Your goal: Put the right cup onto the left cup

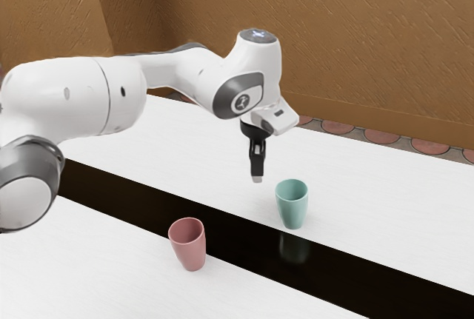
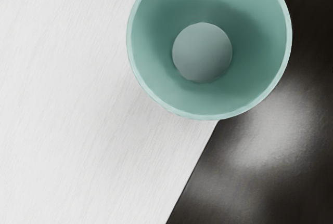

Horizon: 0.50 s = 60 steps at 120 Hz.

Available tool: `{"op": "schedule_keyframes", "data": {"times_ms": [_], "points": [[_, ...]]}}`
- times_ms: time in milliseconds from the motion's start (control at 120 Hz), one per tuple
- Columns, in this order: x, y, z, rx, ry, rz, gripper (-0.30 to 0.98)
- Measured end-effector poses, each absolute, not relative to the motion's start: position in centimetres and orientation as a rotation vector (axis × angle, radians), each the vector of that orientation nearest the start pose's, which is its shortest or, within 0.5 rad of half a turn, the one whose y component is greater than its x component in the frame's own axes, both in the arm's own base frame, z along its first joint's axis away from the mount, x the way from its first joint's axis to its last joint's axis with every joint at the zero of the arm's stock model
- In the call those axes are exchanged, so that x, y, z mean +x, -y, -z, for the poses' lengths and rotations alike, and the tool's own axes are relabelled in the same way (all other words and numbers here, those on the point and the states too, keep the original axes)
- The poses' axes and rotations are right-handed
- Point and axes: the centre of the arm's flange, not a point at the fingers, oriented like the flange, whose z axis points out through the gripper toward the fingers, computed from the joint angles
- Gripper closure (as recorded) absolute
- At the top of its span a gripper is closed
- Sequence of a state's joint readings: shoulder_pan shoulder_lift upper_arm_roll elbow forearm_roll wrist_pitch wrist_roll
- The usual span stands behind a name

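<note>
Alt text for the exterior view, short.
White Franka arm reaching in from the exterior view's left, its black gripper pointing down above a white table, near an upright teal cup. An upright pink cup stands farther to the view's left, across a black strip running between the cups.

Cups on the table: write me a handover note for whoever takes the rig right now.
Gripper: above the table, on the exterior view's left of the teal cup, clear of both cups.
Teal cup: upright, beside the dark strip.
Pink cup: upright, at the strip's opposite edge.
Done: no stacking yet; the cups stand apart.
Left: grasp, lift, place and release, probably teal onto pink, going by the exterior view's sides.
</note>
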<state>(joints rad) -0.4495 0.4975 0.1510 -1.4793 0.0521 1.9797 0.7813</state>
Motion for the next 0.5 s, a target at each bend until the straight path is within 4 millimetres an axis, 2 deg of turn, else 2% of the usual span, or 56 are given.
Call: {"op": "schedule_keyframes", "data": {"times_ms": [142, 500], "points": [[66.6, 24.1, -38.2, -2.506, -1.678, 0.000, 0.00], [68.8, 27.2, -34.6, -2.426, -1.784, 0.009, 0.00]]}}
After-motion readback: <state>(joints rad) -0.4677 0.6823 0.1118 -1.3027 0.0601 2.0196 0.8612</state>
